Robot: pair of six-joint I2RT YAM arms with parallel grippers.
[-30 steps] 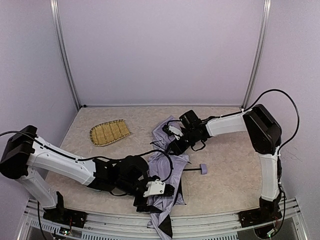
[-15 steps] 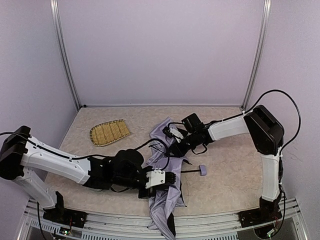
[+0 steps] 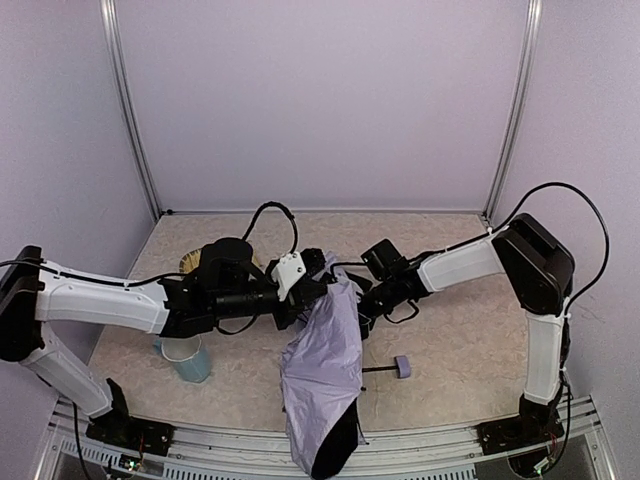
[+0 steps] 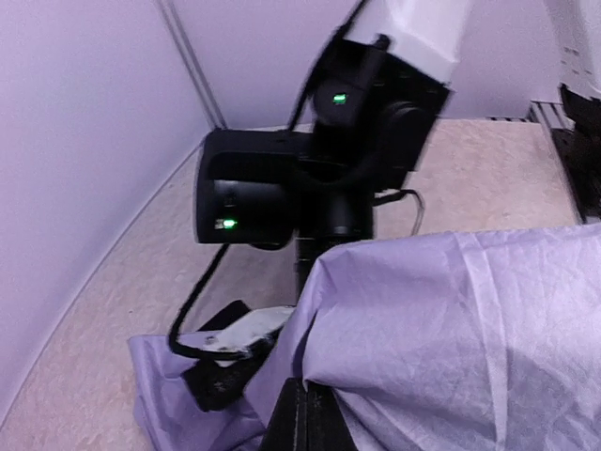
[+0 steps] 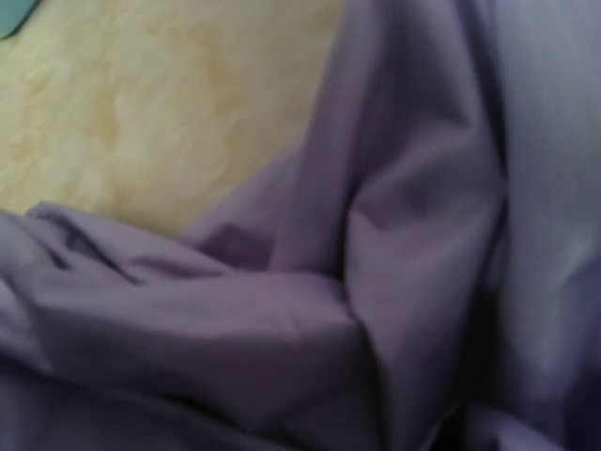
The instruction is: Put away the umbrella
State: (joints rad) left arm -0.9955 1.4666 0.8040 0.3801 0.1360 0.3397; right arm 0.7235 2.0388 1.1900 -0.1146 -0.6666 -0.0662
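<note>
The umbrella (image 3: pixel 325 370) is held up over the middle of the worktop (image 3: pixel 460 340) by a pinch of its pale lavender fabric, on which the left gripper (image 3: pixel 316 290) is closed tight. From there the cloth is draped down to the near edge, with black lining shown at its lowest tip. The thin shaft (image 3: pixel 378 369) and handle knob (image 3: pixel 402 365) are seen just right of the cloth. The right gripper (image 3: pixel 364 300) is buried in the fabric's far right side; it is part open, and any hold cannot be told. A blue cup (image 3: pixel 188 360) is stood towards the near left corner.
</note>
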